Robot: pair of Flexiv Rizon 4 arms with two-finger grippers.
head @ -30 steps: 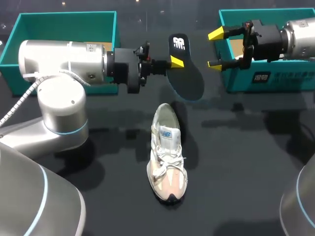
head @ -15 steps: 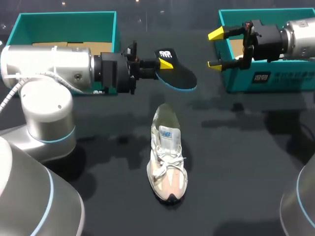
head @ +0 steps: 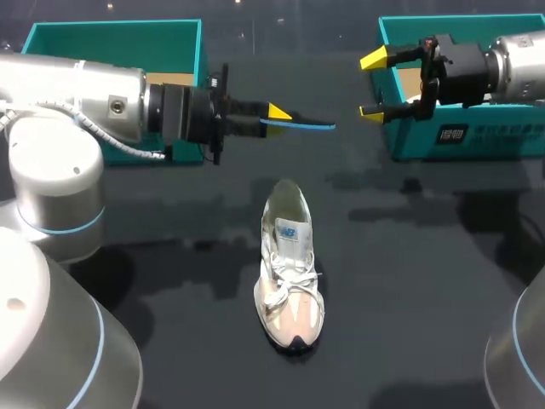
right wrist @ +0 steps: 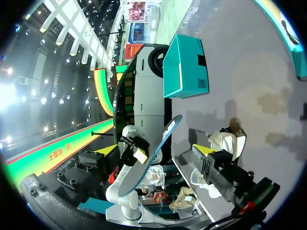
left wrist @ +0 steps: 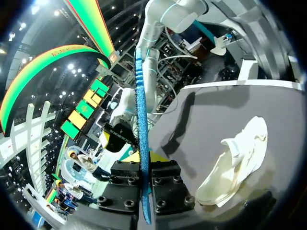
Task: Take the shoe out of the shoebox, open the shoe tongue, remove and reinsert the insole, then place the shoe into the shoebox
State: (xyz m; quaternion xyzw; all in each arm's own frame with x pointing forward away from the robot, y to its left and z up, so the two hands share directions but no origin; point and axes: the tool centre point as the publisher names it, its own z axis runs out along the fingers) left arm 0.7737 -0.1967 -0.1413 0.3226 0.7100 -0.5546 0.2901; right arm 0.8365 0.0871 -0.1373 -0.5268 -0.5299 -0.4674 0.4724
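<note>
Head view has my left gripper near the middle of the far part of the table. Its two yellow-tipped fingers are pressed together on the insole, one on each face. I hold the insole by its side edge, near the middle of its length, and the rest of it sticks out toward my right side. From above it shows only as a thin dark strip with a blue edge. It hangs above the table, beyond the heel of the shoe, and does not touch the shoe.

In the left wrist view the insole stands as a narrow blue strip straight out from between my fingers, and the shoe lies beside it on the table.

The shoe is white with a beige toe. It lies on its sole, well apart from both boxes.

My right gripper hovers at the near-left corner of the right shoebox. Its fingers stand wide apart and hold nothing. The left shoebox is behind my left arm.
</note>
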